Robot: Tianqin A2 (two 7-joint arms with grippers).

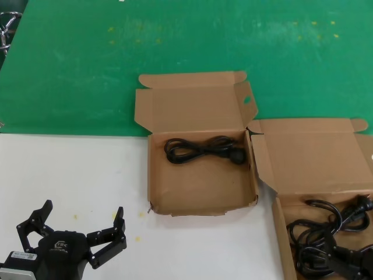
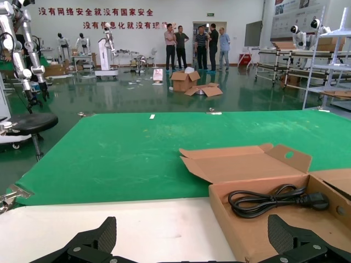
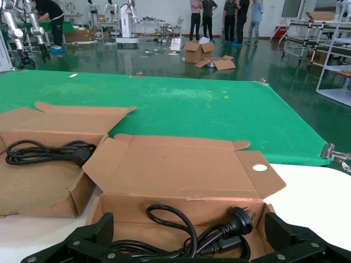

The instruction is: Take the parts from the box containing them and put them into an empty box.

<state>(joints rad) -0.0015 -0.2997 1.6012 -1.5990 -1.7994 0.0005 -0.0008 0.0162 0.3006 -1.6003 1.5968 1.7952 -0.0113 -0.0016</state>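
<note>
Two open cardboard boxes stand side by side. The middle box [image 1: 198,189] has an oval hole in a lid flap and holds one looped black power cord [image 1: 201,149], also seen in the left wrist view [image 2: 274,200]. The box [image 1: 315,157] at the right edge holds several tangled black cords [image 1: 329,236]. My left gripper [image 1: 81,214] hovers open over the white table, left of the middle box, with nothing between its fingers. My right gripper [image 3: 189,233] is partly in the head view, at the bottom right corner. In its wrist view it is open just above the cords [image 3: 236,222] in the right box [image 3: 175,170].
A green mat [image 1: 87,58] covers the far half of the table and white tabletop [image 1: 70,169] the near half. Both lids stand open toward the far side. Metal hardware [image 1: 4,29] shows at the far left edge.
</note>
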